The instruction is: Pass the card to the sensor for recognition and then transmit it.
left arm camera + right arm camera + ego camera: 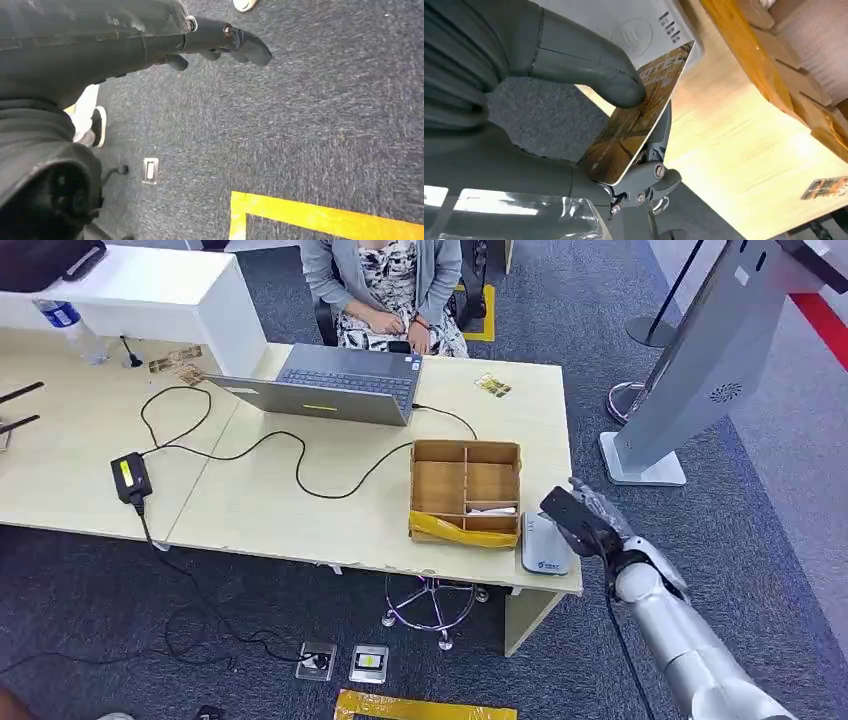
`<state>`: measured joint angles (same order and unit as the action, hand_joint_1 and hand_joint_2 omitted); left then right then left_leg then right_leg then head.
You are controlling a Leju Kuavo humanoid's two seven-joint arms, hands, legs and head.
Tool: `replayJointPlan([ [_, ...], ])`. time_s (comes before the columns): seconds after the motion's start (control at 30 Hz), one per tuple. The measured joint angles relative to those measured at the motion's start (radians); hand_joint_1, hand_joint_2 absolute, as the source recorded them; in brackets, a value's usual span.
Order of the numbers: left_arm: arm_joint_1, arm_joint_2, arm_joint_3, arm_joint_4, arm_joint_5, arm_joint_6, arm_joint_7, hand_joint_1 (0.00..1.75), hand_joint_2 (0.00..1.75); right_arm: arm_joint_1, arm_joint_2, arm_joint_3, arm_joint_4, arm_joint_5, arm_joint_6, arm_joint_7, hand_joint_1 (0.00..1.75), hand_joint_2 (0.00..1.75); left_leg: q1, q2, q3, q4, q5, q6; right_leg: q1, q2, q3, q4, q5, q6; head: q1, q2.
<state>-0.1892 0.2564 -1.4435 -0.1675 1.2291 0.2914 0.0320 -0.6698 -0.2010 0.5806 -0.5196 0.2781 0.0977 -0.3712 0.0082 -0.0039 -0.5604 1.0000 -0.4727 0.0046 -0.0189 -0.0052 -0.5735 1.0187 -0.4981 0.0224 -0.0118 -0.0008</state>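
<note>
My right hand [585,520] hovers at the table's right front corner, just right of the grey card sensor [545,545]. In the right wrist view the thumb [589,65] and fingers pinch a gold-brown hotel card [634,120], its far corner over the sensor's [644,25] grey face; I cannot tell whether they touch. In the left wrist view my left hand [220,42] hangs over dark carpet, fingers loosely bent, holding nothing.
A wooden divided box [466,490] stands just left of the sensor. Another card [492,386] lies at the table's far right. A laptop [335,385] and black cables occupy the middle, with a person seated behind. A grey kiosk stand [690,370] is to the right.
</note>
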Motion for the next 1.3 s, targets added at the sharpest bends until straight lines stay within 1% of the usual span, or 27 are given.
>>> replayJointPlan([
  [0.27,0.002,0.000,0.000,0.000,0.011,0.002,0.019,0.00,0.00,0.025,-0.028,0.002,-0.012,-0.073,0.007,0.002,1.75,1.75,0.000,0.000,0.000,0.000,0.000,0.000,0.000,0.000,0.000,0.000,0.000,0.000,0.000,0.000],
  [0.43,0.002,0.000,0.002,0.000,0.024,0.012,0.027,0.00,0.00,0.027,-0.045,0.004,-0.015,-0.085,-0.010,-0.008,1.75,1.75,0.000,0.000,0.000,0.000,0.000,0.000,0.000,0.000,0.000,0.000,0.000,0.000,0.000,0.000],
  [0.53,0.002,0.000,0.003,0.000,0.032,0.017,0.027,0.00,0.00,0.022,-0.061,0.005,-0.015,-0.106,-0.010,-0.017,1.75,1.75,0.000,0.000,0.000,0.000,0.000,0.000,0.000,0.000,0.000,0.000,0.000,0.000,0.000,0.000],
  [0.8,0.002,0.000,0.004,0.000,0.034,0.019,0.027,0.00,0.00,0.017,-0.098,0.017,-0.015,-0.110,-0.011,-0.024,1.75,1.75,0.000,0.000,0.000,0.000,0.000,0.000,0.000,0.000,0.000,0.000,0.000,0.000,0.000,0.000],
  [1.0,0.002,0.000,0.004,0.000,0.038,0.022,0.027,0.00,0.00,0.020,-0.108,0.027,-0.015,-0.127,-0.013,-0.051,1.75,1.75,0.000,0.000,0.000,0.000,0.000,0.000,0.000,0.000,0.000,0.000,0.000,0.000,0.000,0.000],
  [1.07,0.002,0.000,0.004,0.000,0.038,0.023,0.027,0.00,0.00,0.027,-0.107,0.034,-0.029,-0.132,-0.011,-0.042,1.75,1.75,0.000,0.000,0.000,0.000,0.000,0.000,0.000,0.000,0.000,0.000,0.000,0.000,0.000,0.000],
  [1.3,0.002,0.001,0.004,0.000,0.030,0.022,0.027,0.00,0.00,0.073,-0.103,0.070,-0.133,-0.164,-0.011,0.026,1.75,1.75,0.000,0.000,0.000,0.000,0.000,0.000,0.000,0.000,0.000,0.000,0.000,0.000,0.000,0.000],
])
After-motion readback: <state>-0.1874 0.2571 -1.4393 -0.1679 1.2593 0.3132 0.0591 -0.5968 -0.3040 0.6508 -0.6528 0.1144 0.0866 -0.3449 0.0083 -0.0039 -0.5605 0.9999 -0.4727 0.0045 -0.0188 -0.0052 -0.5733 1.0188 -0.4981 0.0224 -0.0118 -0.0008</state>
